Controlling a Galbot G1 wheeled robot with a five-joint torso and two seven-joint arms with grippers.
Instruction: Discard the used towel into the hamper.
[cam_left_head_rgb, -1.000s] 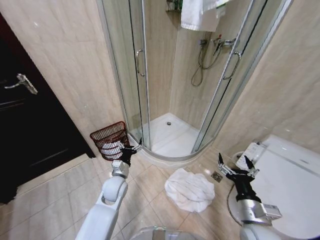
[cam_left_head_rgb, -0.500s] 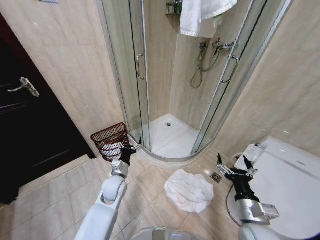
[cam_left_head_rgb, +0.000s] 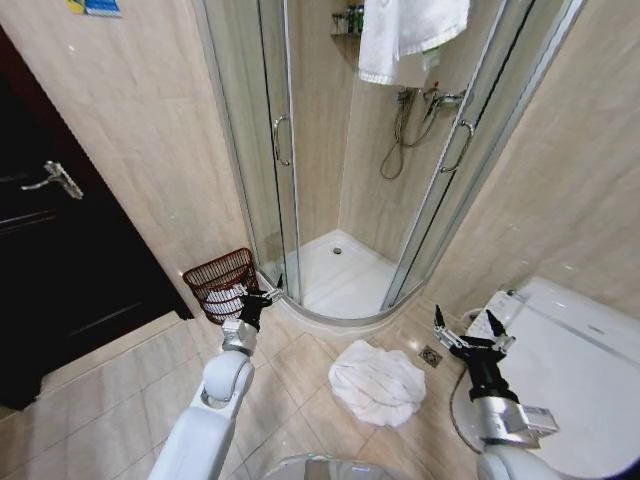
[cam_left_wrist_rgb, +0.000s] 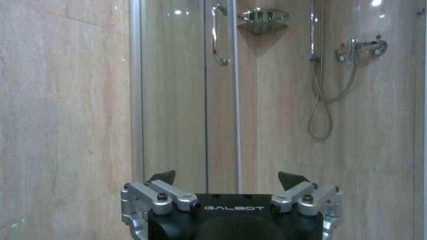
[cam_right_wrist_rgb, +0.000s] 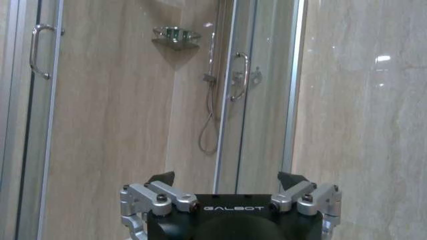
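The used towel (cam_left_head_rgb: 378, 382), white and crumpled, lies on the beige floor tiles in front of the shower. The hamper (cam_left_head_rgb: 220, 283), a small reddish-brown woven basket with something white inside, stands against the wall left of the shower door. My left gripper (cam_left_head_rgb: 255, 300) is held up just right of the hamper, open and holding nothing; its fingertips (cam_left_wrist_rgb: 163, 176) stand wide apart in the left wrist view. My right gripper (cam_left_head_rgb: 470, 335) is raised to the right of the towel, also open with nothing between its fingers (cam_right_wrist_rgb: 292, 179).
A curved glass shower cabin (cam_left_head_rgb: 340, 270) stands ahead, its raised tray rim just beyond the towel. A white toilet (cam_left_head_rgb: 560, 370) is at the right, a dark door (cam_left_head_rgb: 60, 260) at the left. Another white towel (cam_left_head_rgb: 410, 35) hangs in the shower. A floor drain (cam_left_head_rgb: 431, 354) sits beside the towel.
The whole head view has shifted slightly as the camera tipped upward. Both arms hold the same pose and the towel lies where it was.
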